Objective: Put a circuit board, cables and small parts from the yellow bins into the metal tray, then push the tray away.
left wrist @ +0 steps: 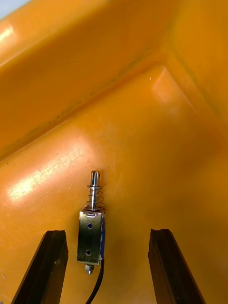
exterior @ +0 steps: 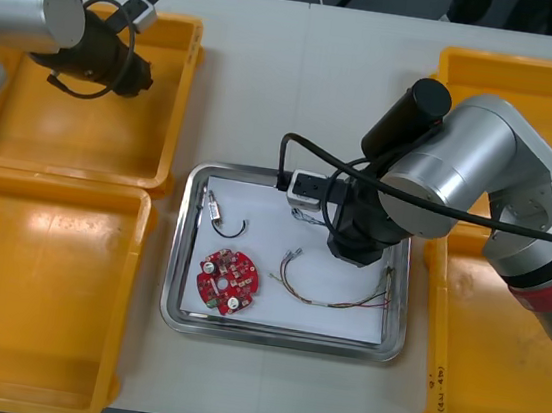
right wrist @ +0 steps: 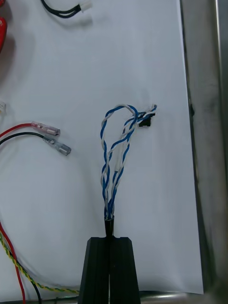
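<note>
My right fingers (right wrist: 107, 247) are clenched on the twisted blue and white cable (right wrist: 116, 142), over the white inside of the metal tray (exterior: 280, 340), near its right wall. The red circuit board (exterior: 228, 280), black cable (exterior: 228, 226) and red and yellow cable (exterior: 335, 299) are lying in there too. My left fingers (left wrist: 47, 266) are spread apart in the far left yellow bin (left wrist: 142, 118), with a small metal part (left wrist: 91, 230) on the bin floor between them, touching neither.

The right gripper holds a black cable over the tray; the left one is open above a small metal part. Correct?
No: the right wrist view shows the right gripper shut on the twisted blue and white cable instead. The rest holds.
</note>
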